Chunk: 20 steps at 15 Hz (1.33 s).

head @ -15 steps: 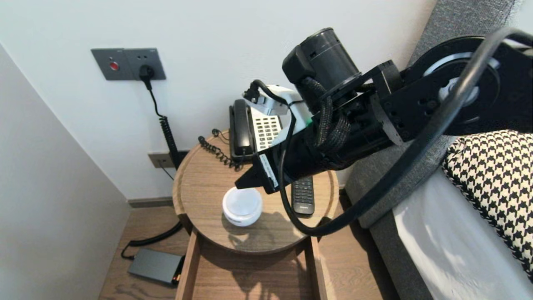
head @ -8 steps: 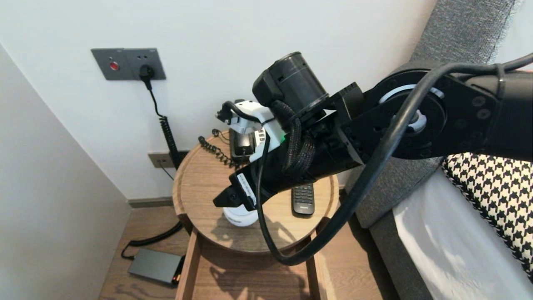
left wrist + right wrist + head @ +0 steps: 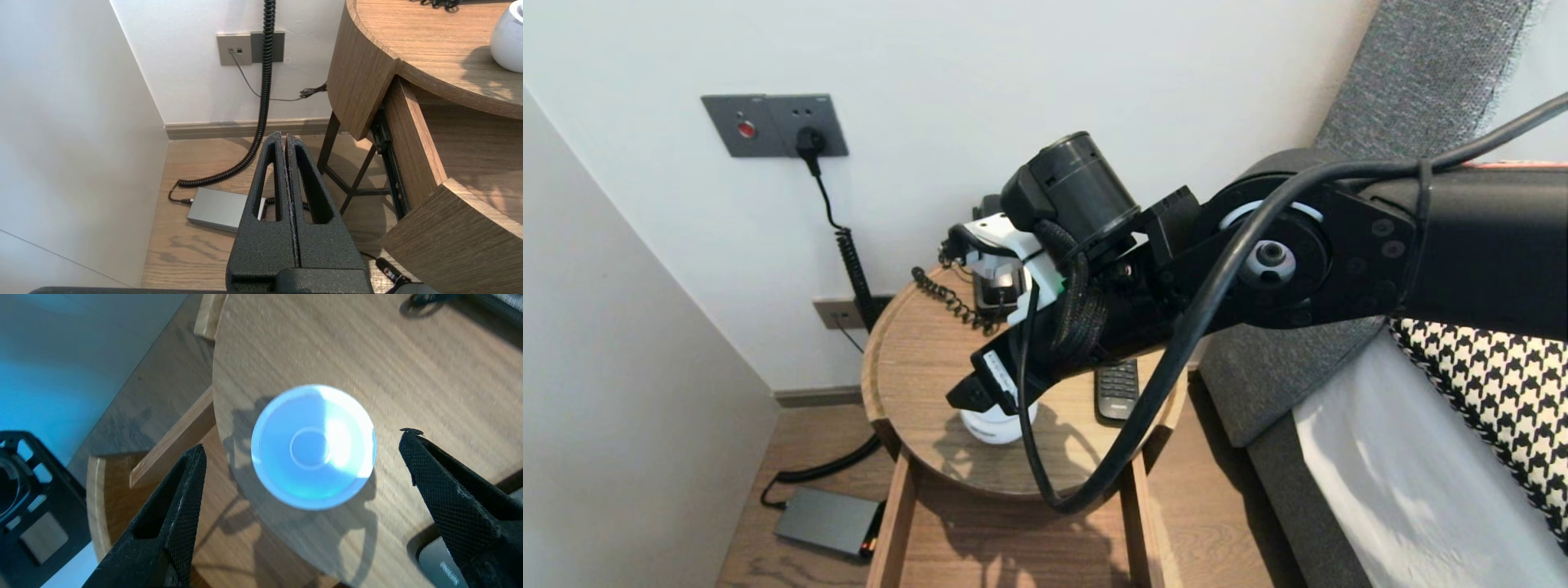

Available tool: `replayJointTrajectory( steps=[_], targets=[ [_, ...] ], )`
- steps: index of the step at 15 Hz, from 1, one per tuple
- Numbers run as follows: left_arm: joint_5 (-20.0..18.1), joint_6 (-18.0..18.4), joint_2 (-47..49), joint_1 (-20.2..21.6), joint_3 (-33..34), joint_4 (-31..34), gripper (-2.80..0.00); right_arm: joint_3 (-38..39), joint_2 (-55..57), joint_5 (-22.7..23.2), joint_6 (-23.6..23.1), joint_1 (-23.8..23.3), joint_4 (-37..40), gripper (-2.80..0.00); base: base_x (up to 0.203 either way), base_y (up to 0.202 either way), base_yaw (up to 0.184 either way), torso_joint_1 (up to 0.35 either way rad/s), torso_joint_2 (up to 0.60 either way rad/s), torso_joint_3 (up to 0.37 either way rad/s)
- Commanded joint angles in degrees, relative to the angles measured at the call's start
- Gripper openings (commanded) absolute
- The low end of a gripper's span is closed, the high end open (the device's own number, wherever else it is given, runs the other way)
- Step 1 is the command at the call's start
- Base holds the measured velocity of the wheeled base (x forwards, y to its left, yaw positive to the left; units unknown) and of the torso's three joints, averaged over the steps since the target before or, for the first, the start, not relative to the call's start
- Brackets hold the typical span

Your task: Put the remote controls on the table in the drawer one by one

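A small round white device (image 3: 313, 446) stands near the front edge of the round wooden bedside table (image 3: 907, 367); in the head view only its lower part (image 3: 996, 426) shows under the arm. My right gripper (image 3: 304, 447) hangs just above it, open wide, one finger to each side, touching nothing. In the head view the right gripper (image 3: 970, 394) points down and leftward over the device. Below the tabletop the wooden drawer (image 3: 1005, 547) is pulled out. My left gripper (image 3: 284, 141) is shut and empty, low beside the table, over the floor.
A black remote (image 3: 1116, 389) lies right of the device and a desk phone (image 3: 999, 286) with a coiled cord (image 3: 947, 302) stands at the back. A grey power brick (image 3: 825, 519) and cable lie on the floor at left. The bed (image 3: 1421, 474) borders the right.
My right arm has swung down and leftward, bringing the gripper from beside the white device to right over it, now covering most of it in the head view.
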<state>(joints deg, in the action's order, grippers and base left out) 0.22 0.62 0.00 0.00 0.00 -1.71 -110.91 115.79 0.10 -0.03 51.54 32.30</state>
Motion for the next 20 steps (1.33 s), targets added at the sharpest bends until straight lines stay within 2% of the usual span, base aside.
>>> replayJointTrajectory(
  steps=[1,5,20],
  targets=[
    [0.0,0.0,-0.1,-0.1,0.7,-0.1,-2.80,0.0,0.9,-0.3,-0.3,0.0,-0.6,0.00,0.000,0.000,0.000,0.000,0.00,0.000],
    [0.0,0.0,-0.1,0.0,0.7,-0.1,-2.80,0.1,3.0,-3.2,-0.3,0.0,-1.7,0.00,0.000,0.000,0.000,0.000,0.00,0.000],
    [0.0,0.0,-0.1,0.0,0.7,-0.1,-2.80,0.1,5.5,-3.4,-0.2,-1.9,-3.5,0.00,0.000,0.000,0.000,0.000,0.00,0.000]
  ],
)
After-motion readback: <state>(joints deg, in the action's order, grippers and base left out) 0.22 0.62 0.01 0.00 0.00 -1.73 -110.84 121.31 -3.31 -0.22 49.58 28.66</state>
